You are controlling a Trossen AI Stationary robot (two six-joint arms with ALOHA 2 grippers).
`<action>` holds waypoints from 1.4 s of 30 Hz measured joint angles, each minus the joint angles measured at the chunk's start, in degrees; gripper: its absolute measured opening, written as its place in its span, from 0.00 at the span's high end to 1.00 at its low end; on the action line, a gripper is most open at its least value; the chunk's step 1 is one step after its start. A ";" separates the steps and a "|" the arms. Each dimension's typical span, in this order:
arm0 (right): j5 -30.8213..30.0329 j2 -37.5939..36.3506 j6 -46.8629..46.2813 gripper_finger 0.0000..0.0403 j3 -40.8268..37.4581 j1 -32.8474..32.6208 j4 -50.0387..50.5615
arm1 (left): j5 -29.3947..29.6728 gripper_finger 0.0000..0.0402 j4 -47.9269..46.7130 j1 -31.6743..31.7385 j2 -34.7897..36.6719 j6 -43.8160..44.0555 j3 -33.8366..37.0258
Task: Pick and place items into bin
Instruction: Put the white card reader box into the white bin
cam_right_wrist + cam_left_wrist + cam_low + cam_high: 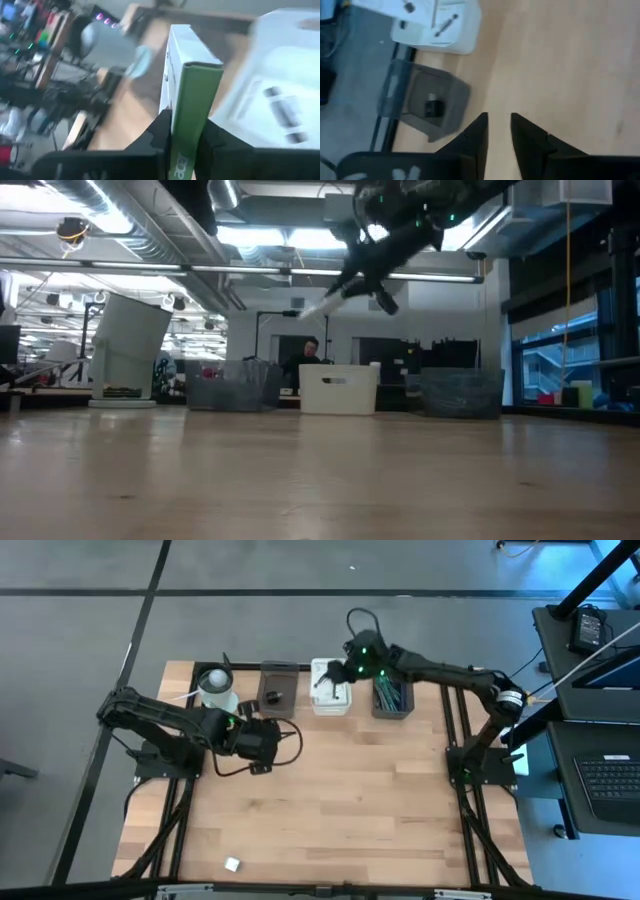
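Holding a flat white-and-green cardboard packet (192,95) edge-on in the right claw (186,131), fingers clamped on its upper end, up in the air over the white plastic bin (331,698) at the table's (330,810) far edge; low view shows the same packet (325,305) angled down from the raised claw (345,285). Looks light and stiff, thin card with slick print, so likely to pivot or slip in a narrow pinch; best gripped across the flat faces near the middle rather than at the tip. Should drop cleanly, not fragile by the look of it. Left claw (497,125) raised over bare wood near the dark grey plastic tray (427,107), fingers nearly together with a slim gap, nothing visible between them. Small black piece (434,107) lying in that tray. Tiny white cube (232,864) well apart from everything, near the table's front edge: light, hard, small enough to squirt out of the fingers, wants a square pinch on opposite faces. White cup-like cylinder (216,688) standing just beside the left arm.
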State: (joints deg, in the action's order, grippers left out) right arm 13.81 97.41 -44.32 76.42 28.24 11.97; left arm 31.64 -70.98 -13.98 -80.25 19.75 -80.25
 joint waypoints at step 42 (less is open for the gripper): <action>7.30 20.83 8.91 0.65 15.89 10.72 17.98 | -14.89 0.88 22.40 25.72 20.41 -5.90 23.93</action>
State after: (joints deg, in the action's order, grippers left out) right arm 21.10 118.23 -35.41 92.31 38.96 29.94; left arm 16.75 -48.58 11.75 -59.83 13.85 -56.31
